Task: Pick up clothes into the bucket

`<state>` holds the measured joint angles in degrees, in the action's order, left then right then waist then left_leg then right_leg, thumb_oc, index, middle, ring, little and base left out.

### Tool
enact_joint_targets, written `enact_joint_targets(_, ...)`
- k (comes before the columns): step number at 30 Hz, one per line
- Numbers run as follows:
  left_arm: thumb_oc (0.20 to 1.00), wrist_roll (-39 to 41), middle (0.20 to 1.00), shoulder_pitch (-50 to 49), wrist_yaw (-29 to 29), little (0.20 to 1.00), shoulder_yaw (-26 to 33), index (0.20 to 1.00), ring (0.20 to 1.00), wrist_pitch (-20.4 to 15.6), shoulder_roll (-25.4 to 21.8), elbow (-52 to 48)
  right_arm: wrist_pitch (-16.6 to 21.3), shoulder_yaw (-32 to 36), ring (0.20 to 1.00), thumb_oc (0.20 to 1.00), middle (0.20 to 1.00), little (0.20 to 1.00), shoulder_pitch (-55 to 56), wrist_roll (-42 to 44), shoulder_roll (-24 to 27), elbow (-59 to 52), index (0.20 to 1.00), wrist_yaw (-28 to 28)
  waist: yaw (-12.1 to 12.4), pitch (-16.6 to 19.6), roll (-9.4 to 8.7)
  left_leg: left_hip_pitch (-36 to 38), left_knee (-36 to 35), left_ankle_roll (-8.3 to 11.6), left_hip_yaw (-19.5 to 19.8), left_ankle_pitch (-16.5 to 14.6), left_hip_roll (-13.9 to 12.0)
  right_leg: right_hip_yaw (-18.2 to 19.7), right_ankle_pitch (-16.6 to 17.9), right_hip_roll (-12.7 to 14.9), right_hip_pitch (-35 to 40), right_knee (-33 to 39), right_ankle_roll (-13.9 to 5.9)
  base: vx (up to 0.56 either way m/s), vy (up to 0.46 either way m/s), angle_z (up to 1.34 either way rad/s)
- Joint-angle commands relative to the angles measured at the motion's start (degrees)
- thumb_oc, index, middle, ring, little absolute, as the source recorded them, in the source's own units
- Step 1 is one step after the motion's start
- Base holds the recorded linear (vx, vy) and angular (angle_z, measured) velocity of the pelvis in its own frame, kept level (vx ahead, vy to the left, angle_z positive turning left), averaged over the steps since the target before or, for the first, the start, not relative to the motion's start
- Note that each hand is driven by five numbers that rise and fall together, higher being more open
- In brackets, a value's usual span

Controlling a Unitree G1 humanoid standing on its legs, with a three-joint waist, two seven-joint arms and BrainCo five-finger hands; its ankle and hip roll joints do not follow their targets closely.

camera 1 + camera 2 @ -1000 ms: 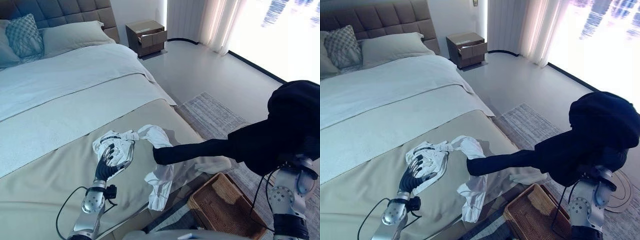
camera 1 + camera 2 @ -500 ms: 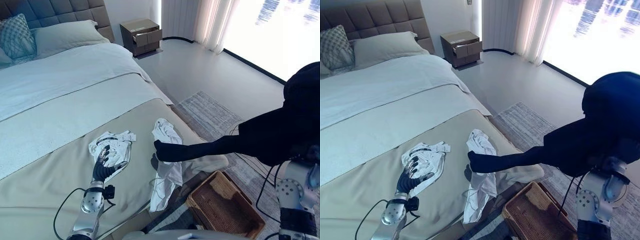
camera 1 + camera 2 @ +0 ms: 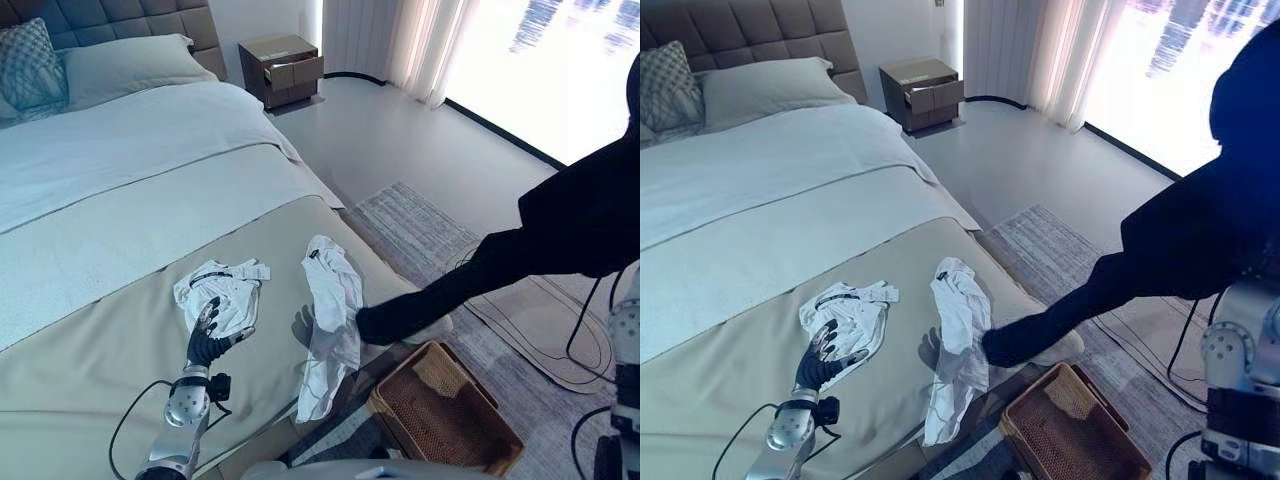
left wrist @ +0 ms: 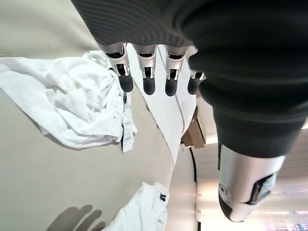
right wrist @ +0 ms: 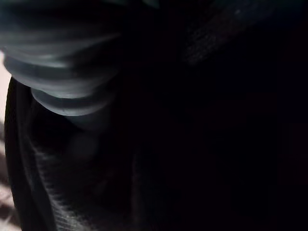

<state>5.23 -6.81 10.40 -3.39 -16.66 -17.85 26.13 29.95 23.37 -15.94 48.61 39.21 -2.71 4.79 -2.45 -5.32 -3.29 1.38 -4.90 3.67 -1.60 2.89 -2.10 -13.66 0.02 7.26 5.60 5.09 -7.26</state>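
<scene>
A long black garment (image 3: 540,235) hangs from my raised right arm at the right edge. It covers the hand, and its lower end (image 3: 1015,340) dangles by the bed corner above the floor. Dark cloth surrounds my right hand's ribbed cover (image 5: 62,67). A wicker basket (image 3: 470,445) stands on the floor below the bed corner. One white garment (image 3: 330,315) droops over the bed's edge. A second white garment (image 3: 222,290) lies crumpled on the beige blanket. My left hand (image 3: 207,335) hovers open just in front of it, fingers (image 4: 147,79) straight.
The bed (image 3: 100,230) takes up the left side, with pillows (image 3: 110,65) at its head. A wooden nightstand (image 3: 285,68) stands at the back. A grey rug (image 3: 420,225) lies beside the bed, with curtains (image 3: 400,40) and a bright window behind.
The black garment has risen and swung right, its trailing end sliding off the bed. The white garment it dragged has settled over the bed edge. My left hand has stayed near the crumpled white garment.
</scene>
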Motion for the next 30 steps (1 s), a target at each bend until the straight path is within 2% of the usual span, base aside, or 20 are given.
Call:
enact_joint_targets(1, 1.0, -0.75, 1.0, 3.64, 0.83, 1.0, 0.44, 1.0, 1.0, -1.62, -2.43, 0.13, 4.45, 2.4, 0.2, 0.2, 0.2, 0.2, -5.12, 2.22, 3.5, -1.95, 0.2, 0.79, -0.06, 3.06, -3.61, -1.29, 6.34, -0.69, -1.39, -5.32, -1.7, 2.31, 4.34, 3.06, -5.27, -3.65, -2.14, 0.0, 0.0, 0.0)
enact_joint_targets(7, 1.0, -0.27, 1.0, 3.8, 2.22, 1.0, 0.85, 1.0, 1.0, -1.31, -2.43, 0.41, 5.91, 3.33, 0.2, 0.2, 0.2, 0.2, -5.29, 4.32, 3.2, -0.82, 0.2, 1.65, -0.19, 3.18, -3.68, -1.09, 6.22, -0.65, -1.43, -5.37, -1.79, 2.35, 4.34, 3.01, -5.16, -3.66, -2.13, 0.0, 0.0, 0.0)
enact_joint_targets(10, 1.0, -0.2, 1.0, 3.92, 2.46, 1.0, 1.04, 1.0, 1.0, -1.33, -2.44, 0.43, 5.06, 3.24, 0.2, 0.2, 0.2, 0.2, -3.93, 4.14, 2.63, -1.1, 0.2, 1.27, -0.33, 3.1, -3.69, -0.99, 6.24, -0.67, -1.47, -5.41, -1.78, 2.47, 4.31, 3.0, -5.21, -3.79, -2.11, 0.0, 0.0, 0.0)
enact_joint_targets(15, 1.0, -0.54, 1.0, 3.98, 2.57, 1.0, 2.04, 1.0, 1.0, -1.47, -2.34, -0.01, 1.68, 2.48, 0.2, 0.2, 0.2, 0.2, 2.47, 0.84, -1.5, -2.81, 0.2, -0.29, -0.63, 2.76, -3.48, -1.08, 6.46, -0.68, -1.49, -5.5, -1.77, 2.64, 4.24, 3.01, -5.35, -3.94, -2.04, 0.0, 0.0, 0.0)
enact_joint_targets(16, 1.0, -1.09, 1.0, 3.9, 2.61, 1.0, 2.54, 1.0, 1.0, -1.62, -2.23, -0.2, -0.11, 2.27, 0.2, 0.2, 0.2, 0.2, 6.02, -2.12, -3.64, -3.26, 0.2, -0.55, -0.89, 2.43, -3.31, -1.19, 6.75, -0.74, -1.54, -5.55, -1.72, 2.78, 4.19, 3.08, -5.44, -4.13, -1.99, 0.0, 0.0, 0.0)
enact_joint_targets(17, 1.0, -1.08, 1.0, 3.88, 2.61, 1.0, 2.53, 1.0, 1.0, -1.62, -2.25, -0.2, -0.14, 2.29, 0.2, 0.2, 0.2, 0.2, 6.06, -2.17, -3.68, -3.32, 0.2, -0.5, -0.88, 2.45, -3.33, -1.2, 6.76, -0.75, -1.54, -5.56, -1.72, 2.79, 4.19, 3.08, -5.45, -4.14, -1.99, 0.0, 0.0, 0.0)
enact_joint_targets(18, 1.0, -1.72, 1.0, 3.91, 2.49, 1.0, 3.2, 1.0, 1.0, -1.87, -1.96, -0.59, -1.83, 2.09, 0.2, 0.2, 0.2, 0.2, 9.9, -4.65, -6.8, -3.13, 0.2, -1.54, -1.29, 2.12, -3.02, -1.26, 6.95, -0.81, -1.68, -5.62, -1.72, 2.85, 4.07, 3.11, -5.62, -4.35, -1.95, 0.03, -0.001, -0.02)
enact_joint_targets(21, 1.0, -2.21, 1.0, 3.47, 2.33, 1.0, 3.83, 1.0, 1.0, -2.3, -1.77, -1.01, -3.23, 1.75, 0.2, 0.2, 0.2, 0.2, 13.46, -7.69, -9.23, -2.88, 0.2, -2.16, -1.57, 1.95, -2.92, -1.26, 7.2, -0.85, -1.72, -5.74, -1.68, 3.02, 3.98, 3.07, -5.65, -4.51, -1.94, 0.0, -0.003, -0.07)
enact_joint_targets(23, 1.0, -2.98, 1.0, 3.58, 2.54, 1.0, 4.62, 1.0, 1.0, -2.58, -1.53, -1.07, -4.77, 0.73, 0.2, 0.2, 0.2, 0.2, 17.5, -10.33, -13.0, -1.49, 0.2, -3.06, -2.04, 1.66, -2.45, -1.02, 7.24, -0.91, -1.79, -6.31, -1.73, 3.27, 3.5, 2.95, -5.55, -4.53, -2.06, 0.0, -0.006, -0.05)
enact_joint_targets(28, 1.0, -3.76, 1.0, 3.66, 2.61, 1.0, 5.16, 1.0, 1.0, -3.27, -1.46, -0.56, -6.9, -2.16, 0.2, 0.2, 0.2, 0.2, 22.05, -17.09, -15.27, 2.73, 0.2, -2.89, -2.53, 1.3, -2.1, -1.14, 7.61, -0.96, -2.07, -6.45, -1.7, 3.59, 3.5, 3.06, -5.78, -4.69, -2.08, 0.01, -0.003, -0.08)
enact_joint_targets(30, 1.0, -4.32, 1.0, 3.78, 2.83, 1.0, 5.4, 1.0, 1.0, -3.68, -1.59, -0.24, -8.58, -5.0, 0.2, 0.2, 0.2, 0.2, 24.06, -23.36, -15.23, 6.96, 0.2, -2.46, -2.75, 1.02, -1.86, -1.24, 7.81, -1.01, -2.3, -6.46, -1.68, 3.92, 3.54, 3.14, -6.04, -4.8, -2.09, 0.0, 0.002, -0.02)
